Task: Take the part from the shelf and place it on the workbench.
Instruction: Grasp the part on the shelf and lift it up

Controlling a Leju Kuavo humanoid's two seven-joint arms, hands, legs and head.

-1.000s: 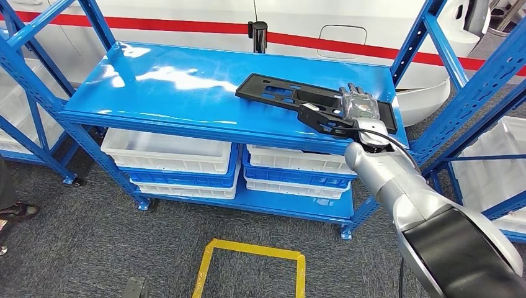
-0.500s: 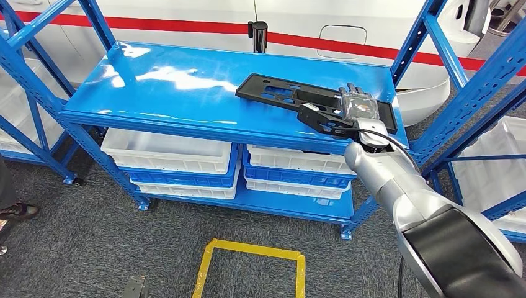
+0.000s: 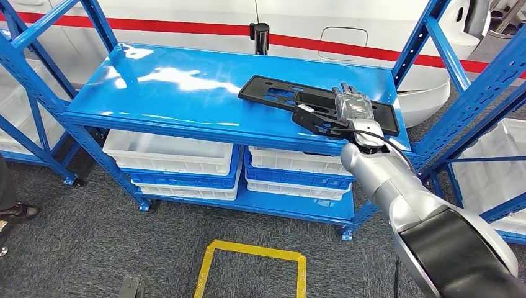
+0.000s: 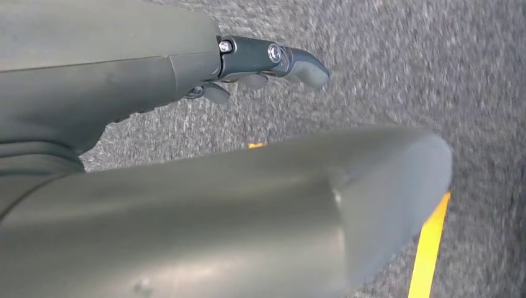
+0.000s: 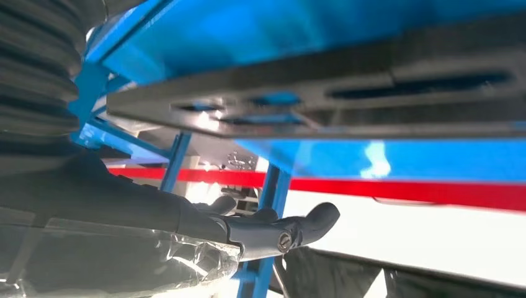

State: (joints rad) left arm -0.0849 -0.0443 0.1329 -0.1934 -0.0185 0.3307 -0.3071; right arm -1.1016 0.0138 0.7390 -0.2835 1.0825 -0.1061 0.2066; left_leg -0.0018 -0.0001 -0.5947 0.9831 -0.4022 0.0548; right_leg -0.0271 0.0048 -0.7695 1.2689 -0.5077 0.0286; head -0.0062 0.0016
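Black part (image 3: 291,94) (seemingly under right robot hand (image 3: 353,109)).

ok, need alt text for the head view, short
The robot's right hand hovers over a flat black part lying on the top of a blue shelf. White bins sit on the tier below, and a yellow floor marking lies on grey carpet.

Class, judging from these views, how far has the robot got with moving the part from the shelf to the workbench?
Early stage. Done: the right hand has reached the black part on the blue shelf. In hand: it hovers over the part's near end; its fingers do not grip it. Left: lifting, carrying, placing it. The left hand hangs over the floor.
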